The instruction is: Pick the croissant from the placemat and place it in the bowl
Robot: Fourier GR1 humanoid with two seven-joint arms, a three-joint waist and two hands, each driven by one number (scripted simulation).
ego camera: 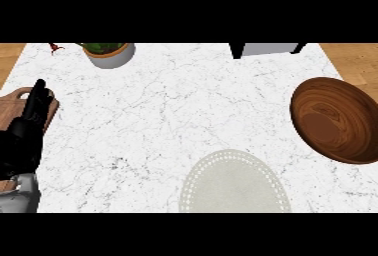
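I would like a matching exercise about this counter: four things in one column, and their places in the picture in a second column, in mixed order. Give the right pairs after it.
Things:
1. wooden bowl
2. placemat
3. potted plant
4. left hand

Places:
A. far edge of the counter, towards the left
B. near edge, at the middle
C. right side of the counter
D. left edge, fingers straight, over a wooden board

Pairs: 1-C, 2-B, 3-A, 4-D
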